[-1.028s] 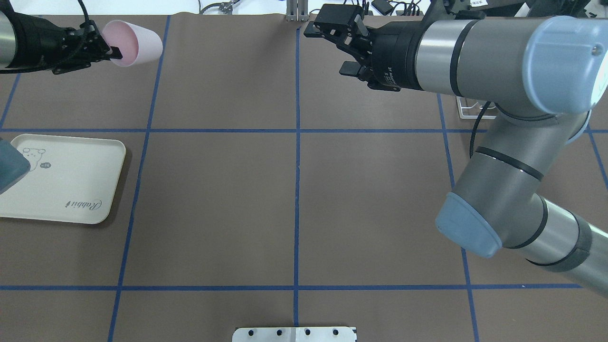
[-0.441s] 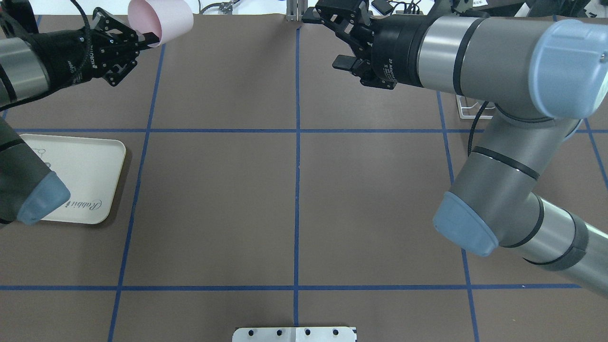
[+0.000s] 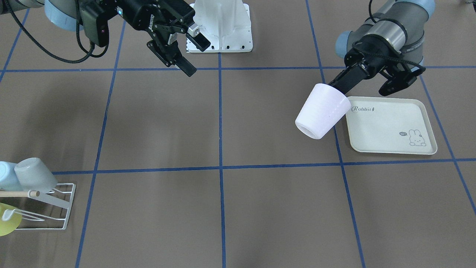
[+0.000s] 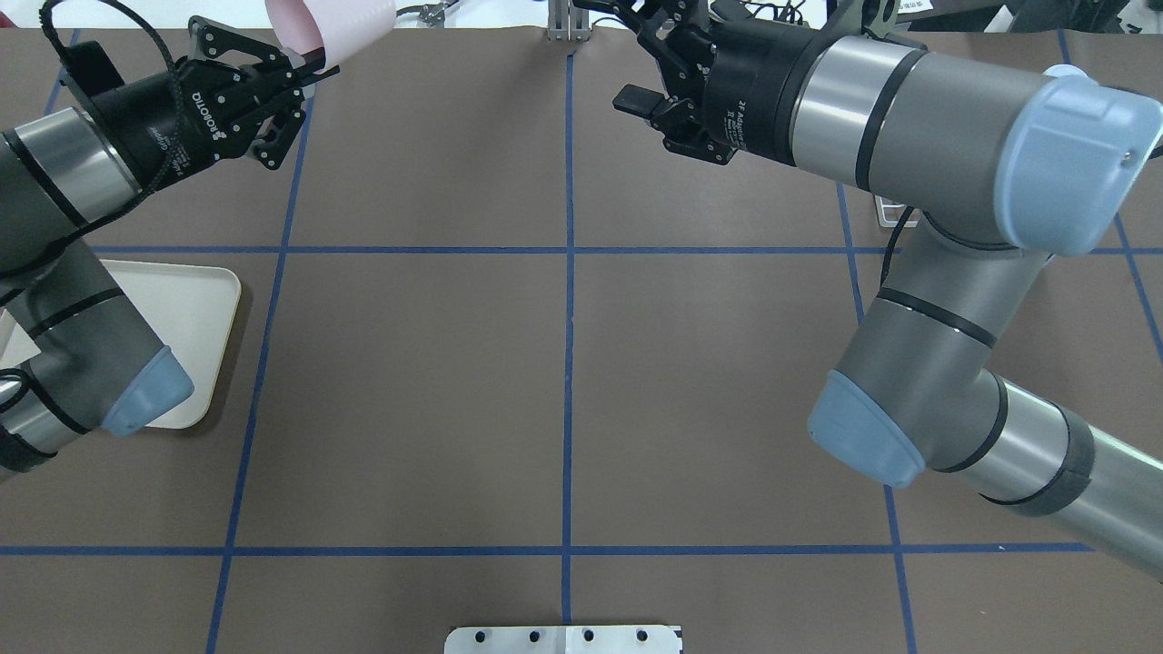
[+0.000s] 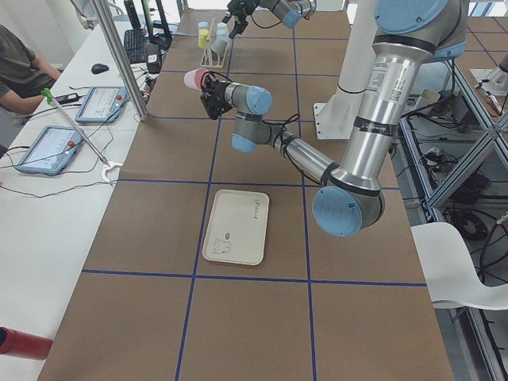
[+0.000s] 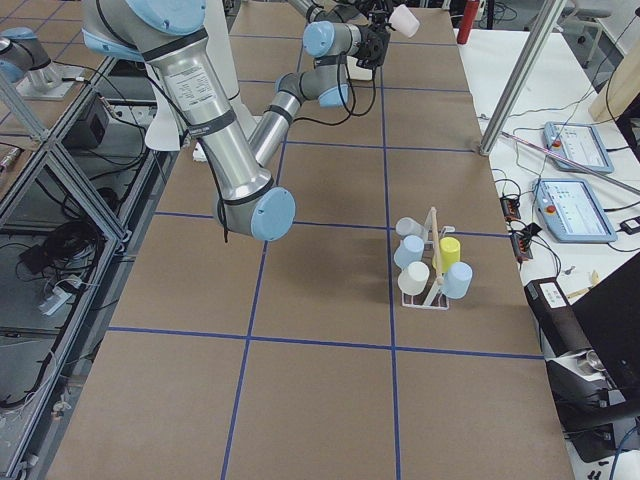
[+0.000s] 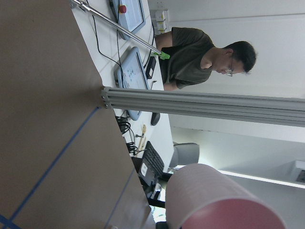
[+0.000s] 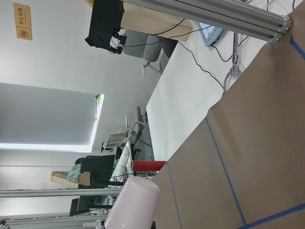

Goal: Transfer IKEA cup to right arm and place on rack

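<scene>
- The left end effector is clamped on the rim of the IKEA cup, its fingers narrowed onto the wall at the cup's mouth.
- The cup hangs in the air over the desk. It is tilted, with its mouth toward the end effector and its base pointing down and toward the desk's middle.
- It looks pale pink from overhead and near white from the front.
- In the front view the cup overlaps one corner of the cream rabbit-print tray, which lies flat on the left arm's side of the desk.
- The right end effector is spread wide and holds nothing. It hangs above the desk on the other side of the centre line, well apart from the cup.
- The rack stands at the desk's edge on the right arm's side, well apart from both end effectors.
- A grey cup, a light blue cup and a yellow cup sit on its prongs.
</scene>
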You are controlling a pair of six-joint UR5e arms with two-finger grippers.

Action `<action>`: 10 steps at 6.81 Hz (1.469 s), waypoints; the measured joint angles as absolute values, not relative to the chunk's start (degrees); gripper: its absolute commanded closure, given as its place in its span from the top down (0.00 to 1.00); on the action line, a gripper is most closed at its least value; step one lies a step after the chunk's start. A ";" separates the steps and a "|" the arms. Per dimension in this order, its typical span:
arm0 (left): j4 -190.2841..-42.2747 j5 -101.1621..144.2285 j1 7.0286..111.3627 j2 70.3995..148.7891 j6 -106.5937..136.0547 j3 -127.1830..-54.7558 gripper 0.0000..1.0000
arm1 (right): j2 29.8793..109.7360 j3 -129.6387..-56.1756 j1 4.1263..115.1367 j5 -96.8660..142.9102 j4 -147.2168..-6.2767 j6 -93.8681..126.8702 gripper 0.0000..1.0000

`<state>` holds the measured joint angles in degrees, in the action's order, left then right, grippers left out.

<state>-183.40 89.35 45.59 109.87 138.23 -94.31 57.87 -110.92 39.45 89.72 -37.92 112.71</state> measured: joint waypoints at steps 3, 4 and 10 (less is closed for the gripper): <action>-201.18 85.37 39.69 113.67 139.49 -87.99 0.00 | 57.95 -107.49 37.56 86.01 -28.26 115.91 1.00; -205.72 83.76 37.80 115.05 139.35 -86.04 0.00 | 57.99 -106.33 36.60 84.60 -25.74 116.15 1.00; -206.86 79.73 32.82 122.98 135.78 -80.31 0.00 | 57.50 -103.06 33.58 82.36 -24.27 114.75 1.00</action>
